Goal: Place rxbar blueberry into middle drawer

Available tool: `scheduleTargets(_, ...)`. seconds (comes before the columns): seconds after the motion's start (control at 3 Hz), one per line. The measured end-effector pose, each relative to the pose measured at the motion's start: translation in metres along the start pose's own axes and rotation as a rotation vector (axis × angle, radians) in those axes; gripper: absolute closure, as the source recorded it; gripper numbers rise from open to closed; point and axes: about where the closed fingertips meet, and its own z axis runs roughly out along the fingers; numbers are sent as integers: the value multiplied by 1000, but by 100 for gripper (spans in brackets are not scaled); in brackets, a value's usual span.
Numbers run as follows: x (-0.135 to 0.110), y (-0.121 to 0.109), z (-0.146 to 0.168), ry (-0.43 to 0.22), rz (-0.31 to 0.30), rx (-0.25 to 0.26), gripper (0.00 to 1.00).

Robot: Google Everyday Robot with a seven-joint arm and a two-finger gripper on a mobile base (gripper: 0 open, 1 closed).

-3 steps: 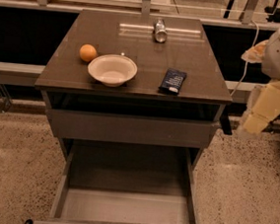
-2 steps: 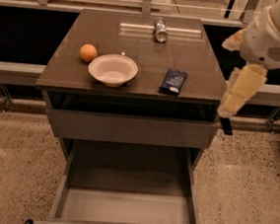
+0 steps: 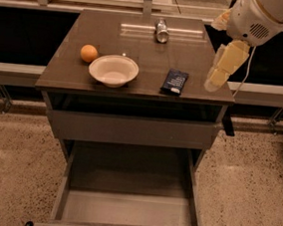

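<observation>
The rxbar blueberry [image 3: 174, 81], a dark navy bar, lies flat on the dark cabinet top [image 3: 138, 44], right of centre near the front edge. My gripper [image 3: 222, 68] hangs pale and tilted over the top's right edge, to the right of the bar and apart from it, holding nothing that I can see. The middle drawer [image 3: 127, 208] is pulled far out below, a grey box with a bare floor and low side walls.
A white bowl [image 3: 113, 70] and an orange [image 3: 88, 53] sit on the left of the top. A silver can [image 3: 162, 31] lies at the back. A grey drawer front [image 3: 130, 129] sits just under the top. Speckled floor surrounds the cabinet.
My gripper has moved left and slightly up, from beside the cabinet to over the top's right edge. The bar, the bowl and the drawer have not moved.
</observation>
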Motion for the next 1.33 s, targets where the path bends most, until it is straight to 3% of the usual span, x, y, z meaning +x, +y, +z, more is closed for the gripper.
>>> scheduleTargets(0.33, 0, -3, 7, -20, 2, -16, 0)
scheduleTargets(0.67, -1, -12, 35, -81, 33, -32, 0)
scheduleTargets(1.33, 2, -31, 112, -148, 115, -70, 0)
